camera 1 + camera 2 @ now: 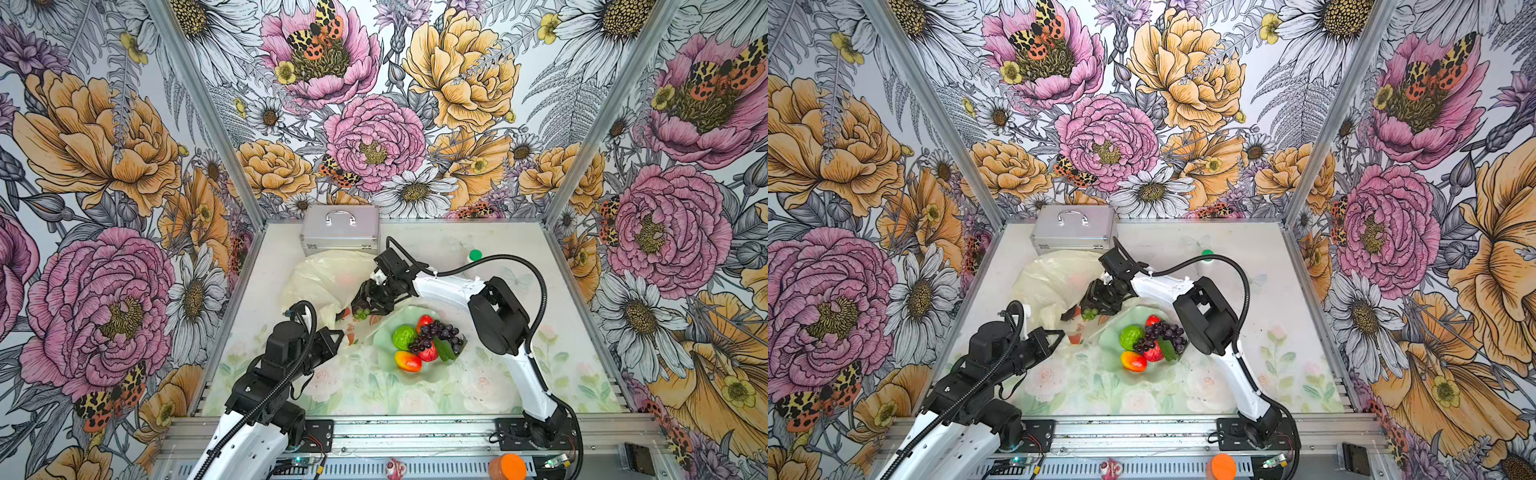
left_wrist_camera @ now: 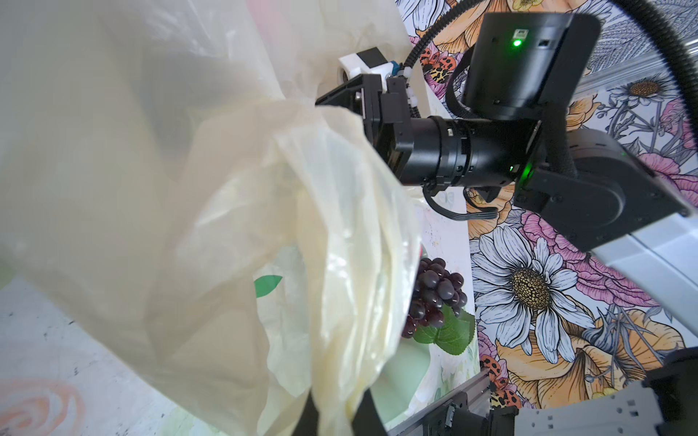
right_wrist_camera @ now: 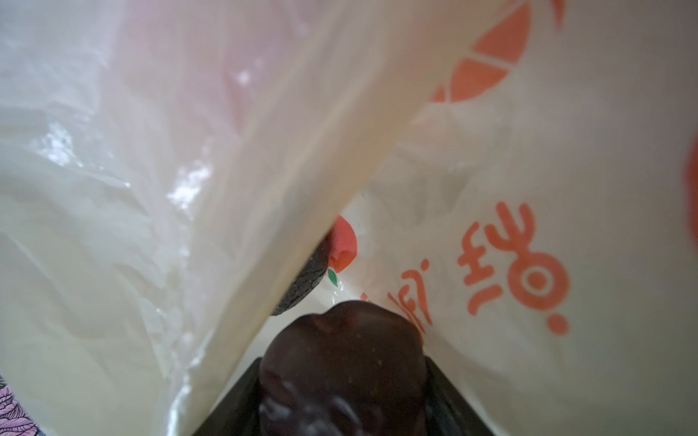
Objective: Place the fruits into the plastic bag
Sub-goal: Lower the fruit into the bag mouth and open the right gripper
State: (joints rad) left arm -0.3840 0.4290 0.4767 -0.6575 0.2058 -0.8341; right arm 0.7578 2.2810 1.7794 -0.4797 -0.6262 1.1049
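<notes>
Table [image 1: 440, 243]: rt pincer [image 1: 360, 307] partly in bag [image 1: 328, 278]

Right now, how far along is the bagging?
Done: a dark bumpy fruit and a pinkish shape lie inside the plastic bag. In hand: the left pincer pinches the bag's edge; a smooth dark fruit sits in the right pincer at the mouth. Left: green ball, grape bunch, mango and two red fruits on the dish.

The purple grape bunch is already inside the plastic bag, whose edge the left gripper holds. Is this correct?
No. The purple grape bunch lies in the pale green dish, not in the plastic bag, as both top views show. The left gripper does hold the bag's edge.
</notes>
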